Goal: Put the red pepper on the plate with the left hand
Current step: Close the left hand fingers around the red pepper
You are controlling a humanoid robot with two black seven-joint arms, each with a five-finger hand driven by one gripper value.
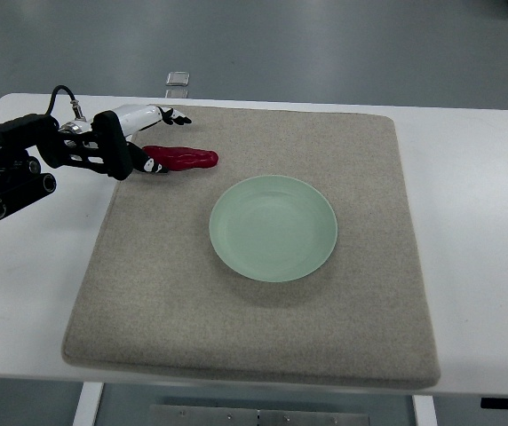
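Mat edge sits nearest; left hand at its far-left corner, fingers loosely around red pepper stem end, grip unclear. Pepper's long axis runs rightward, pointing toward plate beyond.

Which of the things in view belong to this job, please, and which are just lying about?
Job:
- left robot hand
- red pepper
- green plate

Lying about:
- beige mat
- white table
- small clear object beyond the mat

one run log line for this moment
left hand at red pepper stem end, grasp unclear | pepper on mat | plate empty
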